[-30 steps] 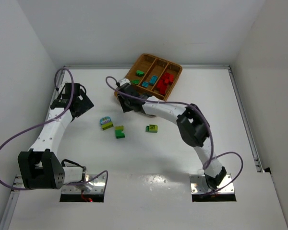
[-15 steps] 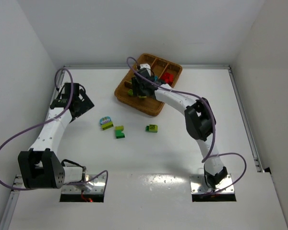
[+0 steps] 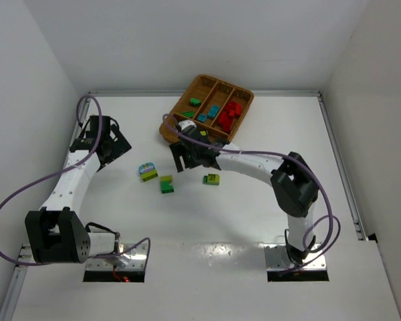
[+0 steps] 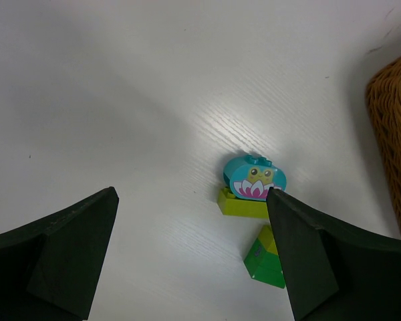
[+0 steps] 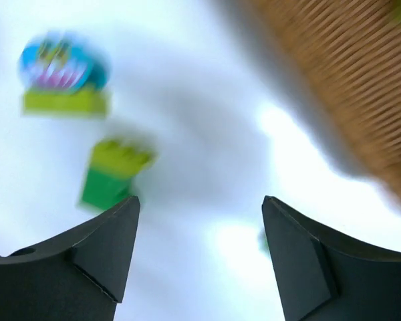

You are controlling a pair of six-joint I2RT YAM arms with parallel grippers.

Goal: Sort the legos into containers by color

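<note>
A brown woven wicker tray [image 3: 179, 108] is seen at the far middle of the white tabletop [image 3: 254, 221], split into three long compartments and one across the near side. Seen from overhead, green bricks [image 3: 195, 101] are held in the leftmost compartment, light blue bricks [image 3: 214, 110] in the middle one and red bricks [image 3: 228, 115] in the rightmost. Three pieces lie loose on the tabletop near the tray's near side. A rounded light blue brick printed with a face [image 4: 254, 177] is stacked on a lime plate. A lime-and-green brick [image 4: 264, 257] lies just beside it. A green brick with a yellow print [image 3: 211, 179] lies apart to the right. The right pincer [image 5: 200, 207] is spread wide and empty between the tray and the loose pieces; its view is blurred. The left pincer [image 4: 192, 221] is likewise wide, with nothing gripped, well left of the tray.
</note>
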